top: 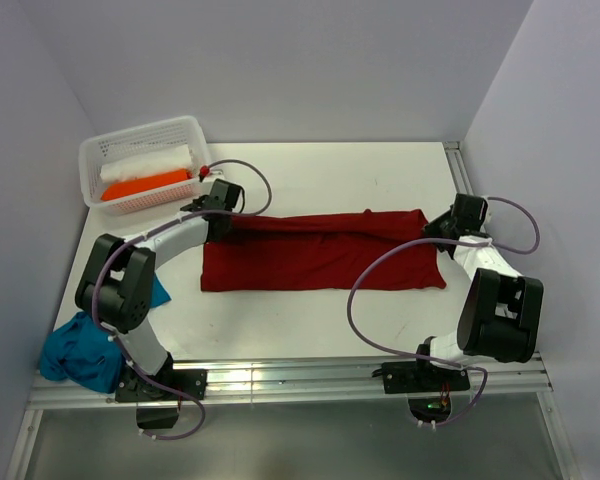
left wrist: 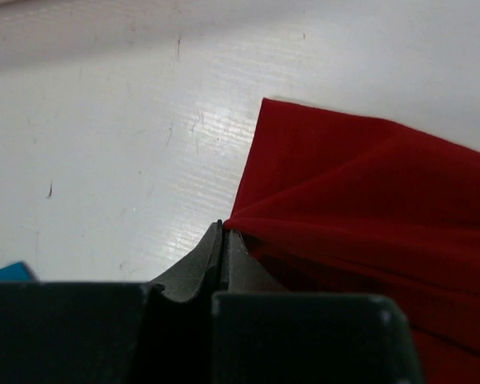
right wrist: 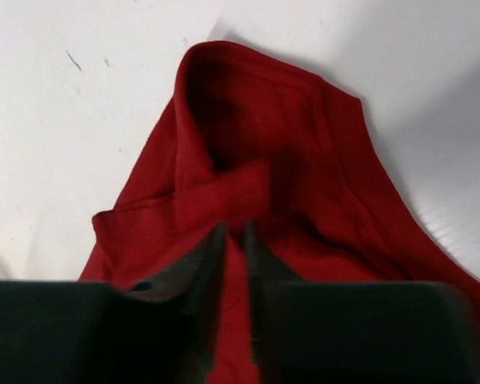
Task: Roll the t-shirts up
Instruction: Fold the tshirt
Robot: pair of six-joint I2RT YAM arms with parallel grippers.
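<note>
Two ends of the dark red t-shirt (top: 320, 255) each had a gripper on them; the shirt lay folded into a long band across the table (top: 320, 175). My left gripper (left wrist: 224, 230) was pressed together on the band's corner. My right gripper (right wrist: 234, 232) showed a narrow gap with red cloth in it, and I could not tell whether it pinched. I judged the folding done and the rolling due next, which called for one end tucked over and turned evenly along the band
</note>
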